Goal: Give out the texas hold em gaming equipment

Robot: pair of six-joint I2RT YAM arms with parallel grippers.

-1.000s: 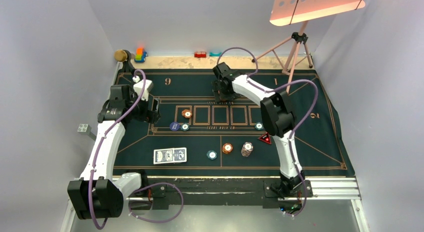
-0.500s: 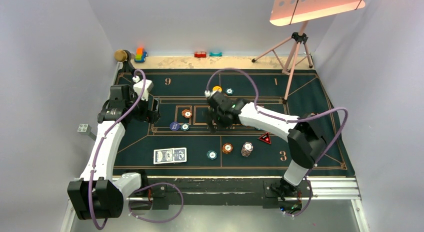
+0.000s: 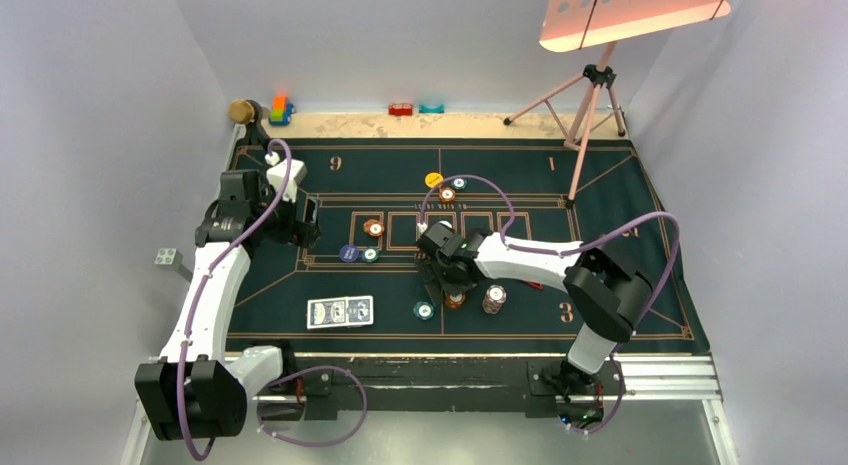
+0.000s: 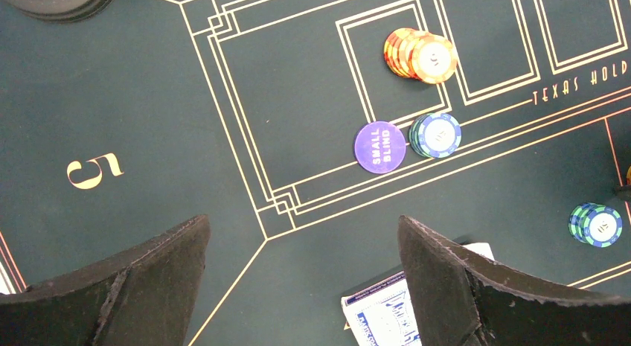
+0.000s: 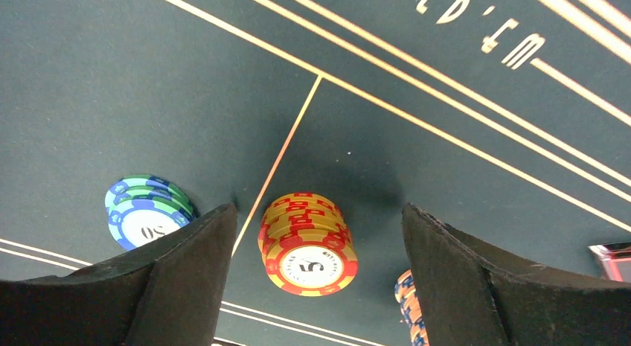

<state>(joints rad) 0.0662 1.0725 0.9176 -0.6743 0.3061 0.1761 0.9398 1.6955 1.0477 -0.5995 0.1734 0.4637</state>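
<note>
My right gripper [image 3: 448,287] [image 5: 316,212] hangs open just above the mat, its fingers on either side of an orange-red chip stack [image 5: 307,245] [image 3: 455,299] without touching it. A teal chip stack [image 5: 145,210] [image 3: 424,310] lies to its left and a white-brown stack [image 3: 494,299] to its right. Part of the red triangular marker [image 5: 614,258] shows at the edge. Over the mat's left side my left gripper [image 3: 308,227] [image 4: 303,223] is open and empty, with the blue-backed cards [image 4: 379,316] [image 3: 340,312] under its right finger. Near it are a purple small-blind button [image 4: 379,146], a teal stack [image 4: 437,135] and an orange stack [image 4: 420,56].
A yellow button [image 3: 433,179], a teal chip [image 3: 459,183] and an orange chip [image 3: 447,195] lie at far centre on the green felt mat [image 3: 640,285]. Toy blocks [image 3: 281,110] sit along the back edge. A tripod [image 3: 590,100] stands at the far right.
My right arm has swung from the far centre of the mat back toward the near centre and now straddles the orange-red stack. The left arm has not moved.
</note>
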